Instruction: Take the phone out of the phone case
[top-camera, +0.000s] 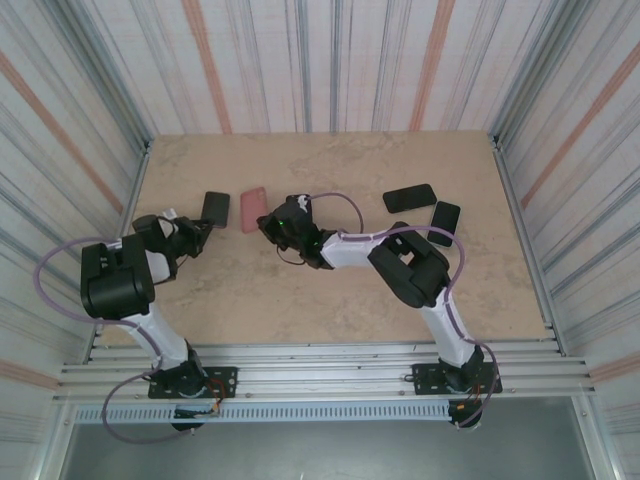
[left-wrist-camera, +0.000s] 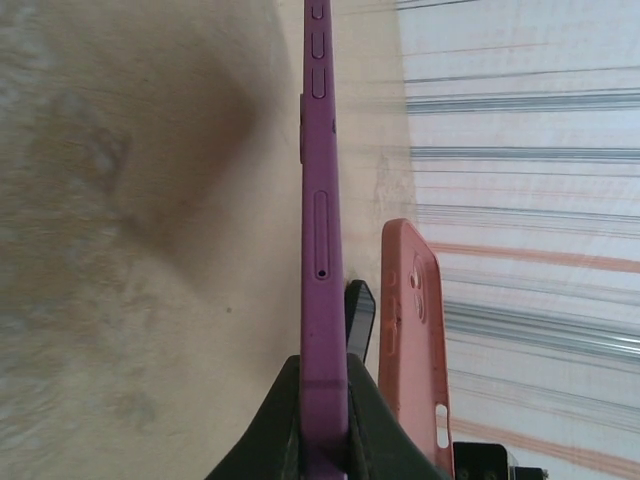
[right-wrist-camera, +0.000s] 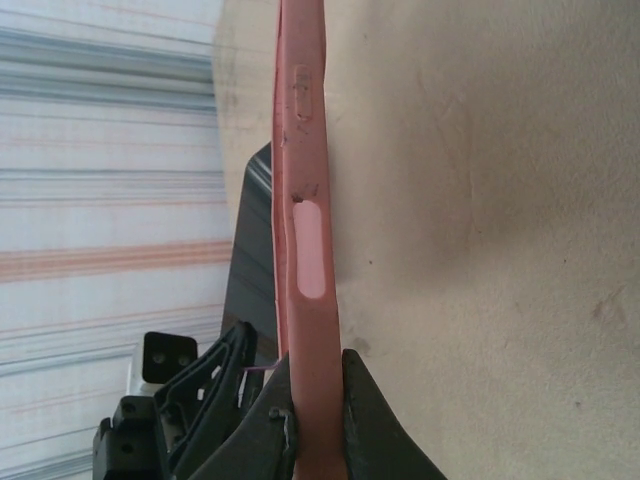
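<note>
The phone (top-camera: 214, 208) is purple-edged with a dark face and is held roughly flat above the table's left. My left gripper (top-camera: 203, 228) is shut on its near end. In the left wrist view the phone's purple side (left-wrist-camera: 322, 260) with its buttons rises straight out of the left gripper (left-wrist-camera: 323, 400). The pink phone case (top-camera: 253, 209) is just to its right, apart from the phone, with my right gripper (top-camera: 268, 221) shut on it. In the right wrist view the case's edge (right-wrist-camera: 305, 200) sits in the right gripper (right-wrist-camera: 312, 400), and the dark phone (right-wrist-camera: 250, 250) shows behind it.
Two more dark phones (top-camera: 408, 198) (top-camera: 444, 217) lie flat at the back right of the tan table (top-camera: 330, 300). Striped walls (top-camera: 330, 60) close in the table on three sides. Both arms reach inward, with purple cables looping beside them.
</note>
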